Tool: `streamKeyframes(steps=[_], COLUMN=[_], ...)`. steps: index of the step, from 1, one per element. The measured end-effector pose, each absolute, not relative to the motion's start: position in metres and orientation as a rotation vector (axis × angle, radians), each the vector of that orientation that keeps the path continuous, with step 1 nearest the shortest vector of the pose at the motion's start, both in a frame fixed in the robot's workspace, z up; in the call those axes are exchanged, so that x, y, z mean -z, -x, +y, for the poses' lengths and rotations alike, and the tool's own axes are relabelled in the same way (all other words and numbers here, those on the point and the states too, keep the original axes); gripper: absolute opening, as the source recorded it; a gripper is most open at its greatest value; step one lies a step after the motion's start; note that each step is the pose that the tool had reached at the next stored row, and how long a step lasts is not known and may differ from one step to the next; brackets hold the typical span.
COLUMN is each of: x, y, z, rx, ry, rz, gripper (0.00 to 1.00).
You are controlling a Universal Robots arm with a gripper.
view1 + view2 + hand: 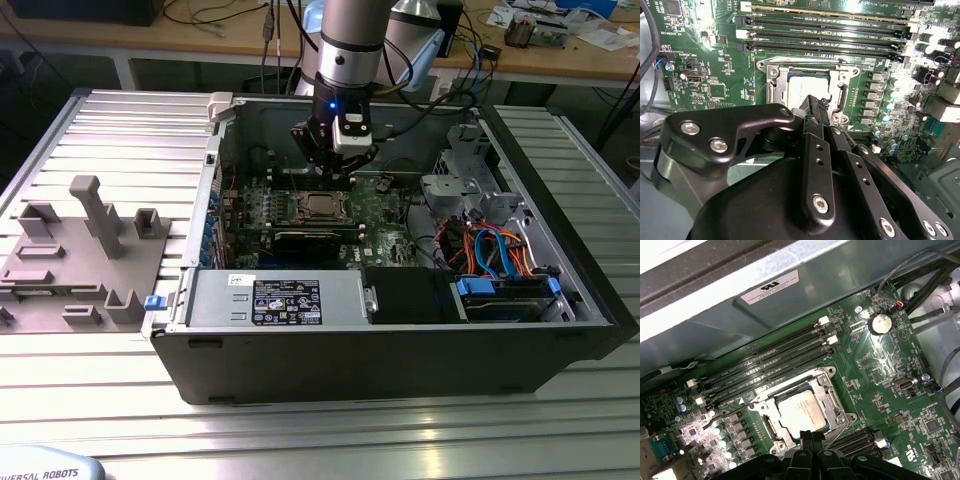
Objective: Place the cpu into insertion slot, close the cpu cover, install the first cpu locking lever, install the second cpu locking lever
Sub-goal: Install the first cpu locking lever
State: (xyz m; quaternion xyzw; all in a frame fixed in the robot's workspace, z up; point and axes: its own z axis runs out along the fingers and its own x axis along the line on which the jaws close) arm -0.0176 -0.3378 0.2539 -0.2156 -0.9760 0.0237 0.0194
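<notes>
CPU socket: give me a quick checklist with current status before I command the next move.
1. cpu seated in the insertion slot: ok, silvery top lies flat inside.
2. cpu cover down over the chip: ok, frame lies around it.
3. Locking levers latched: cannot tell.
4. gripper at the socket edge: no, its tip hovers above the socket.
5. Gripper free of load: ok, fingers together, nothing between them.
6. memory slots beside the socket free of the gripper: ok.
</notes>
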Motion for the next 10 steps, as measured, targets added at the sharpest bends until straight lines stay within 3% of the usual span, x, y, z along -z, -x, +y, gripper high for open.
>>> streamKeyframes(steps=[10], x=[-0.2539], y=[0.0176], z=[-0.3378], rx=[-0.069], ry=[0.658], rz=[-3.031], gripper=[0.11])
